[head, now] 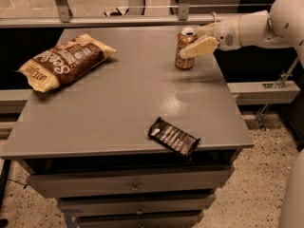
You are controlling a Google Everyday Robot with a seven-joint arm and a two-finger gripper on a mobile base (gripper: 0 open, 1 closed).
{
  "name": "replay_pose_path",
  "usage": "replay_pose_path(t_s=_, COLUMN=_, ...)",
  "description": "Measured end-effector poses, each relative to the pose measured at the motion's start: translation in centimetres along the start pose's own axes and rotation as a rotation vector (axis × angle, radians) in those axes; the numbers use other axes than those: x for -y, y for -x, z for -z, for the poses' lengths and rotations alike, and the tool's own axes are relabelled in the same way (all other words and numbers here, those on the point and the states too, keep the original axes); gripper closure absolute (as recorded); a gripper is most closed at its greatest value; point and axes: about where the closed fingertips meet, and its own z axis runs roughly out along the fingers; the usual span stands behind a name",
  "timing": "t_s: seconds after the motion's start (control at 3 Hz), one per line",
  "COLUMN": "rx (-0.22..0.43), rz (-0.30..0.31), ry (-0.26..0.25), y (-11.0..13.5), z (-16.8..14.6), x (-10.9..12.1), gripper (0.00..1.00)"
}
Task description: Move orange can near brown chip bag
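The orange can [183,62] stands upright near the table's far right edge. The brown chip bag [64,61] with yellow ends lies at the far left of the table, well apart from the can. My gripper [191,42] reaches in from the right on a white arm. It is open, with one pale finger [199,46] across the front of the can's upper half and the other behind the can's top. The can rests on the table.
A small black snack-bar wrapper [173,137] lies near the front edge of the grey table [118,103]. Drawers sit under the tabletop. A railing runs behind the table. The robot's white body shows at the right edge.
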Motion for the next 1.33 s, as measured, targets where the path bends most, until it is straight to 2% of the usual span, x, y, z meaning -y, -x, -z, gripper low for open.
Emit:
replay_pose_path(t_s=0.67, rx=0.081, rz=0.032, ry=0.037, y=1.4, z=-0.6, x=-0.9, gripper=0.64)
replay_pose_path(t_s=1.0, rx=0.126, rz=0.066, ry=0.036, y=3.8, z=0.2, x=-1.4, gripper=0.88)
replay_pose_path(t_s=1.33, rx=0.126, rz=0.066, ry=0.041, y=3.9, z=-0.1, x=-1.5, gripper=1.00)
